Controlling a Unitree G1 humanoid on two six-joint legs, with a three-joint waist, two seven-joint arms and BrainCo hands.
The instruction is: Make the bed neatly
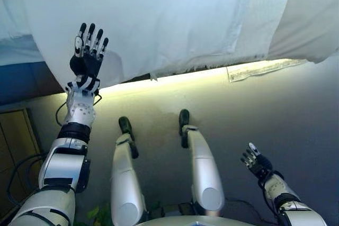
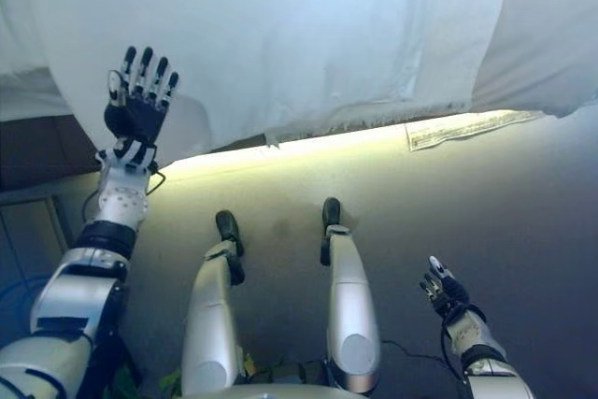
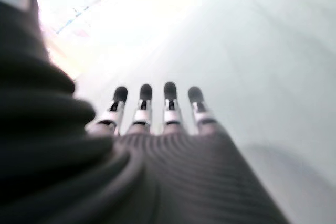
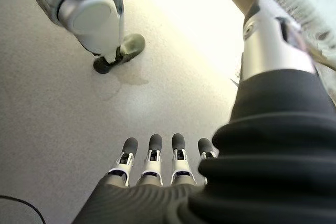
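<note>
At ten o'clock, my left hand (image 1: pixel 87 56) reaches flat-fingered toward the hanging white sheet (image 1: pixel 175 19); I judge I'm approaching its edge, grasp next. My right hand (image 1: pixel 255 161) hangs relaxed at five o'clock.

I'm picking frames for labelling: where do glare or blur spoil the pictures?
Left wrist view: blurred, the white sheet washed out beyond the left hand. Right wrist view: glare whitens the floor. Eye views: a bright strip under the sheet's edge.
</note>
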